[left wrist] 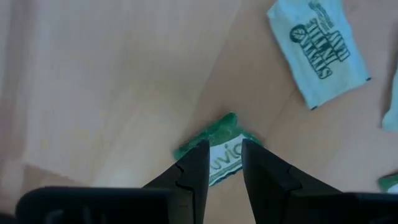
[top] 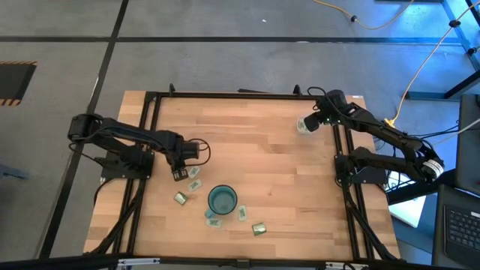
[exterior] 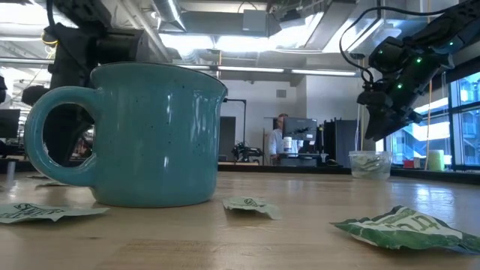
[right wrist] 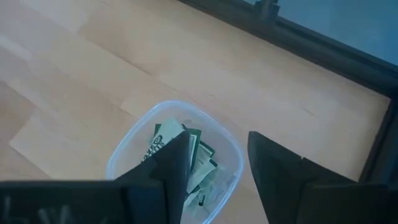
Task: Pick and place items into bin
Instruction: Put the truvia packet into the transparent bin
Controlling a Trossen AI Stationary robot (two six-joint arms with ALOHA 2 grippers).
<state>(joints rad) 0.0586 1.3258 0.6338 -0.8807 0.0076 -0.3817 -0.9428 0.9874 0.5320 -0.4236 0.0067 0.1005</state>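
Down at the worktop's near edge we see a green packet (top: pixel 259 229) lying flat, with two pale ones (top: pixel 213 221) (top: pixel 242 214) just beside the teal-blue mug (top: pixel 222 199), which stands upright near the middle of that edge. To the mug's left sits another packet (top: pixel 181 198), and a light green one (top: pixel 195 184) lies between it and the left gripper (top: pixel 180 174). That left gripper is down at the table toward the left edge, and in its wrist view we find its fingers (left wrist: pixel 194 171) a little apart, straddling a dark green packet (left wrist: pixel 217 149) with green lettering on a white band, though we cannot tell whether they pinch it; a pale printed packet (left wrist: pixel 318 50) lies near. Far off, by the right far corner, the translucent plastic cup (top: pixel 303 125) holds several packets (right wrist: pixel 189 155), and the right gripper (top: pixel 315 118) hovers over its rim, jaws apart and empty.
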